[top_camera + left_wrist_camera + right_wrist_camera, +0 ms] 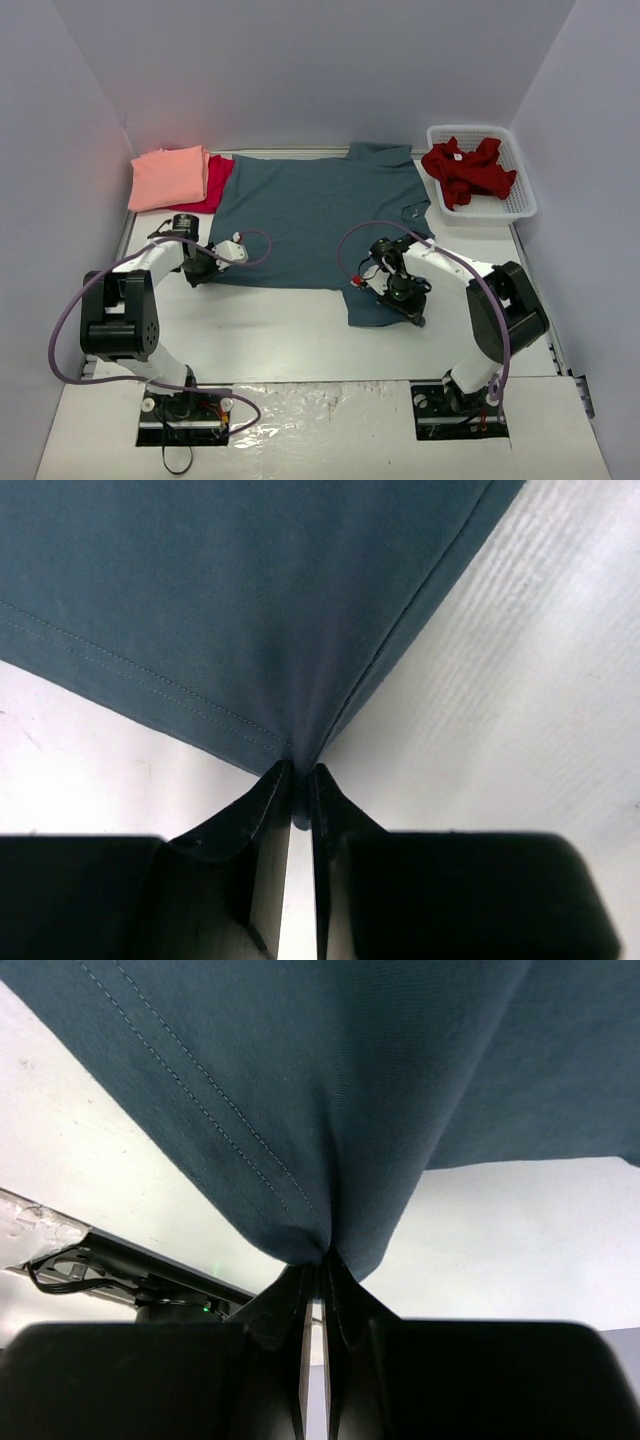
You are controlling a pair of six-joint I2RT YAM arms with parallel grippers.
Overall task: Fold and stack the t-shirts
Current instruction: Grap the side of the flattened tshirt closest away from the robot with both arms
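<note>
In the top view we see the slate-blue t-shirt (310,215) spread across the middle of the white tabletop (290,340), its collar toward the right of the frame and its hem toward the left. Its lower right part is a sleeve, which sticks out lower in the frame than the side edge. The left arm (150,265) reaches in from the left of the frame to the shirt's lower left corner. In the left wrist view we find the left fingers (272,798) drawn close together, pinching the cloth right at the corner where the stitched hem meets the side edge. The fabric fans up and away from them, and bare tabletop shows on both sides. The right arm (450,265) bends over the shirt's lower right part. In the right wrist view the right fingers (292,1302) are pressed together on a gathered bunch of the same blue cloth near the sleeve's double-stitched hem, and the fabric rises from them like a tent. At the upper left of the top view we see the salmon-pink t-shirt (168,177) lying folded. The crimson t-shirt (218,180) shows from under its right side and touches the blue shirt's hem end. At the upper right the dark red t-shirt (468,170) lies crumpled inside the white lattice basket (524,205), which sits just beside the blue shirt's collar end.
</note>
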